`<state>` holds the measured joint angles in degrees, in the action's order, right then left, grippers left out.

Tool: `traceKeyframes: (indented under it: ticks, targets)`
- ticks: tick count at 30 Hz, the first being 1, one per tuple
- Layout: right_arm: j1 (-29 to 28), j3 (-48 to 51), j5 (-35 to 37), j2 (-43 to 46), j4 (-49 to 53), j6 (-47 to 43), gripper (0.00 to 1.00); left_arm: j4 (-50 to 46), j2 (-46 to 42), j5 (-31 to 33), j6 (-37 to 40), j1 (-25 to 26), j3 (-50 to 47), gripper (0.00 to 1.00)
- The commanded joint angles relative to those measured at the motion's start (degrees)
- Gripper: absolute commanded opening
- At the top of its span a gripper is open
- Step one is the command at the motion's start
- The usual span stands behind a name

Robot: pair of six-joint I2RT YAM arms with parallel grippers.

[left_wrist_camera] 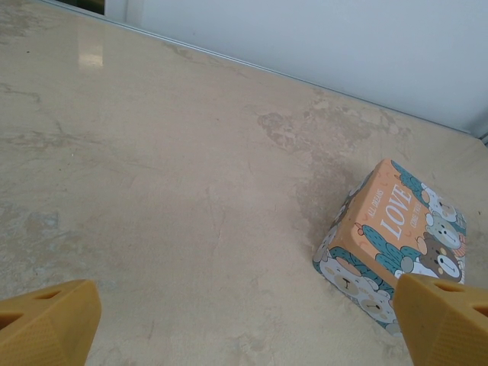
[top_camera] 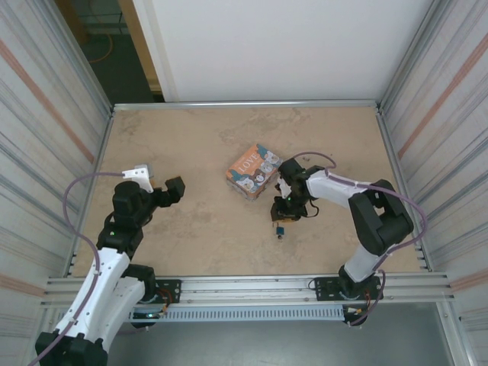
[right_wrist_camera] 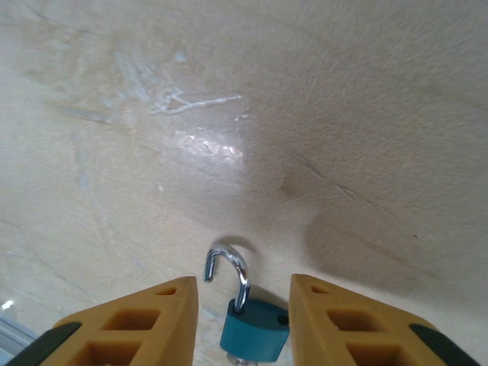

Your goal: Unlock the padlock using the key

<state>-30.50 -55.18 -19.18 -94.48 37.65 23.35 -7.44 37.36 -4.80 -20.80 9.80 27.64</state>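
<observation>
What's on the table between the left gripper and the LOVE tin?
Nothing: in the top view, bare table separates the left gripper from the LOVE tin; the left wrist view shows the same bare stretch.

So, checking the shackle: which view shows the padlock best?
Right wrist: the padlock lies close up, shackle visibly open. Top external shows it as a tiny blue speck; left wrist faces the tin.

Probably a lab test cell: metal-framed walls (top_camera: 53,114), stone-look table (top_camera: 191,145).
</observation>
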Motion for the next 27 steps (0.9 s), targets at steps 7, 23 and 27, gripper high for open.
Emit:
traceKeyframes:
  ticks: [7, 23, 27]
  targets:
    - [2.82, 0.24, 8.31, 11.75, 1.96, -2.58, 0.5, -1.24, 1.54, 2.81, 1.56, -0.31, 4.13, 0.99]
    - [17.17, 13.24, 9.79, 33.4, -23.4, -6.35, 0.76, 1.46, 6.58, 13.6, 3.27, -0.31, 6.5, 0.99]
    - [22.02, 17.84, 13.1, 37.51, -29.24, -7.06, 0.91, 3.23, 9.54, 15.64, 6.18, -0.46, 7.69, 0.99]
